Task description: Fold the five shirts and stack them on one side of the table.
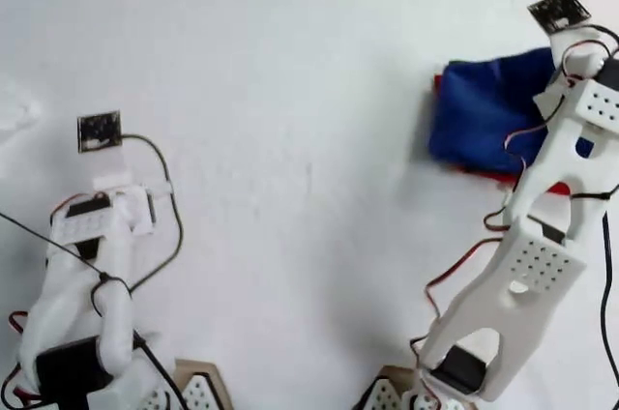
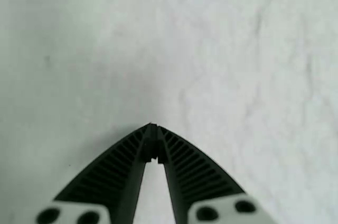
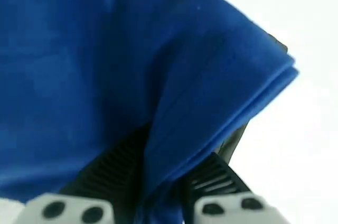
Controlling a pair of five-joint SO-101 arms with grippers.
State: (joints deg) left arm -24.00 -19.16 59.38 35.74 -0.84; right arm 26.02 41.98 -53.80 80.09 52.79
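right claw [image 3: 170, 156] pinches blue shirt [image 3: 79, 65] lying on red shirt [image 1: 486, 175].

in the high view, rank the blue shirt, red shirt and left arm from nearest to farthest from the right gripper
1. blue shirt, pinched in the right gripper, at the right side of the table.
2. red shirt, under the blue one, edge peeking out.
3. left arm, across the table at its left side.

White perforated arms [image 1: 527, 279], black ribbed pincers [image 2: 152, 129], red-black cables [image 1: 180, 217].
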